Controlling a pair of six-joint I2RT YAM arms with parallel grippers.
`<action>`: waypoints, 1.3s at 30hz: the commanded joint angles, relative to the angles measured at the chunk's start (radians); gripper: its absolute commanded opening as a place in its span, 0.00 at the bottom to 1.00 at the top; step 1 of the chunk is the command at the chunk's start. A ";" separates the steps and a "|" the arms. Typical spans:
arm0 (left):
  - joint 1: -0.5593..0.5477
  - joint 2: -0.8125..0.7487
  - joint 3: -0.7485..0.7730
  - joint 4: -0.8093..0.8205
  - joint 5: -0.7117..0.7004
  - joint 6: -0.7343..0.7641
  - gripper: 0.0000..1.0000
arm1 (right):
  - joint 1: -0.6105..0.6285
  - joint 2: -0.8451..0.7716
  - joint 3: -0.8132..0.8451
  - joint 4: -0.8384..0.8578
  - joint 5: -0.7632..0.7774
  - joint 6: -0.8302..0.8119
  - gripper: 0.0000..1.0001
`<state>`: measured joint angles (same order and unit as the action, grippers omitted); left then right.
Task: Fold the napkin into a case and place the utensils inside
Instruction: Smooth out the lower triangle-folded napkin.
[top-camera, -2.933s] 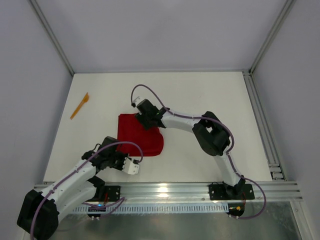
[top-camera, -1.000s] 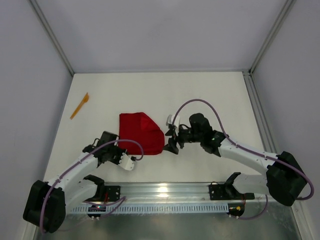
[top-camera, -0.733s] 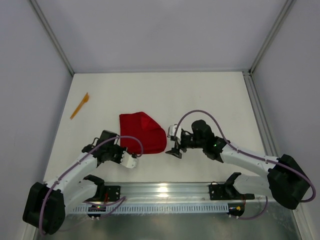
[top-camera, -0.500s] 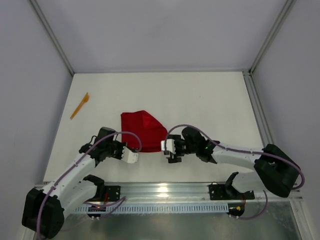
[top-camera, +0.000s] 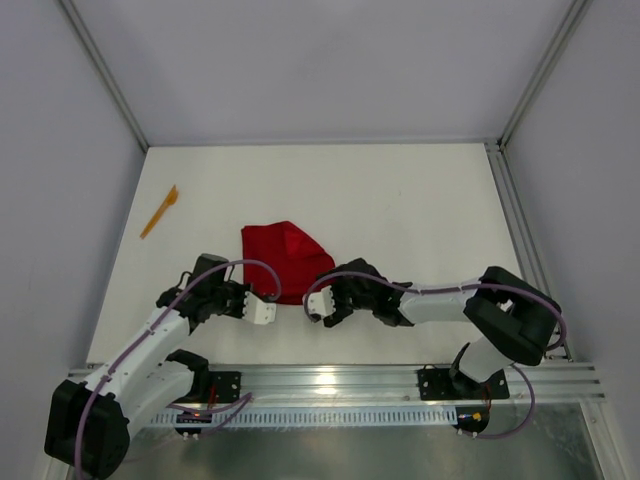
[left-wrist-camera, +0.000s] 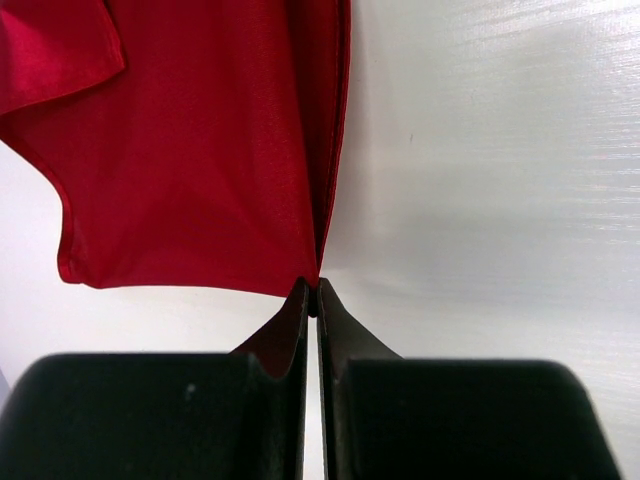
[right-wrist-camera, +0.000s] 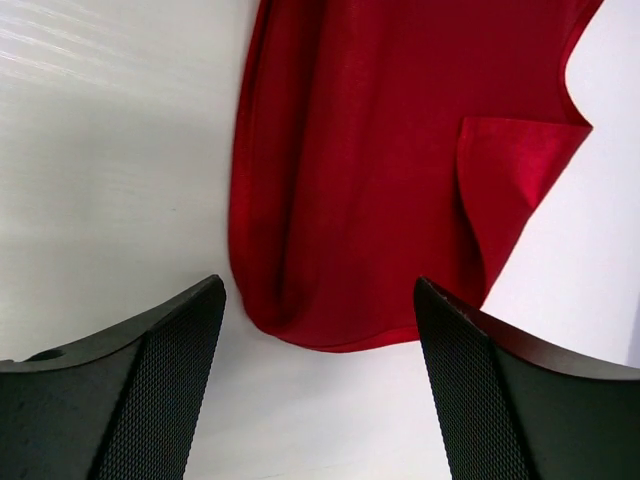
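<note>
The red napkin (top-camera: 285, 258) lies loosely folded on the white table, its layers uneven and one flap turned over. My left gripper (top-camera: 268, 303) is at its near left corner, and in the left wrist view the jaws (left-wrist-camera: 312, 292) are shut on that corner of the napkin (left-wrist-camera: 200, 150). My right gripper (top-camera: 318, 298) stands open just in front of the cloth's rounded near right edge. In the right wrist view the napkin (right-wrist-camera: 380, 180) ends between the two fingertips of that gripper (right-wrist-camera: 318, 292), without touching them. One orange utensil (top-camera: 160, 210) lies far left, away from both grippers.
The white table (top-camera: 420, 200) is bounded by grey walls and metal rails on the left, right and back. A metal rail (top-camera: 330, 378) with both arm bases runs along the near edge.
My left gripper has shut on the napkin's near corner. My right arm has swung from the napkin's far side down to its near edge, with jaws open.
</note>
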<state>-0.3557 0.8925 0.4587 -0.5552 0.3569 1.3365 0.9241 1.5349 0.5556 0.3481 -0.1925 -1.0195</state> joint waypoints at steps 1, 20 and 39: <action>0.011 -0.009 0.028 0.008 0.039 -0.016 0.00 | 0.009 0.059 0.012 -0.044 0.071 -0.077 0.80; 0.041 -0.006 0.057 0.023 0.059 -0.074 0.00 | 0.053 0.175 0.121 -0.342 0.228 -0.136 0.51; 0.049 -0.018 -0.003 -0.029 0.044 -0.016 0.00 | 0.051 0.120 0.201 -0.414 0.145 0.036 0.03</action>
<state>-0.3180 0.8837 0.4736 -0.5659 0.3969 1.2713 0.9779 1.6684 0.7475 0.0925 -0.0025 -1.0645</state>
